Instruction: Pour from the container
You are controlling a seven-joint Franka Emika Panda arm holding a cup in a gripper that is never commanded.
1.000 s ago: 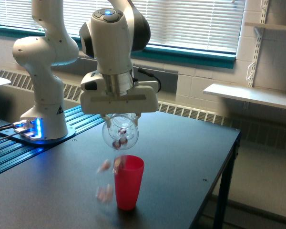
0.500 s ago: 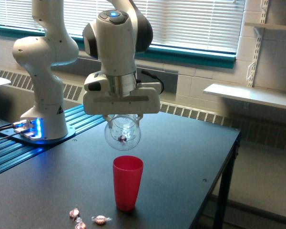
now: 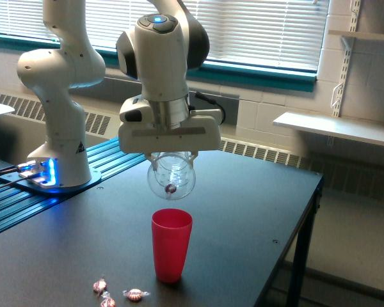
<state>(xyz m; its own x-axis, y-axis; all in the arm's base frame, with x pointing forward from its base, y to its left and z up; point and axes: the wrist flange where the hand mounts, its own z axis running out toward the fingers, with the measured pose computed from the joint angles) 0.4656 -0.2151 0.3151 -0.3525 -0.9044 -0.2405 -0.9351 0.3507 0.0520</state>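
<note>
While the white arm reached out over the dark table (image 3: 243,192), its gripper (image 3: 171,155) pointed down and its fingers were clenched on the clear cup (image 3: 171,177), which hung just under the flat white hand. The cup's rounded body was held in the air, directly above the red cup (image 3: 171,243) and apart from it, with a clear gap between the two. How the clear cup was tipped could not be told for certain, since its mouth was not plain to see against the table. One small reddish candy (image 3: 171,188) sat inside it, low against the wall. The red cup stood upright on the table, near the front edge, its open mouth facing up. To the exterior view's left of the red cup, three wrapped candies (image 3: 118,295) with red and white stripes lay on the table surface close together, near the bottom of the view and outside the red cup. The arm's white base (image 3: 54,163) stood on a ribbed plate at the exterior view's left, where a blue light glowed.
</note>
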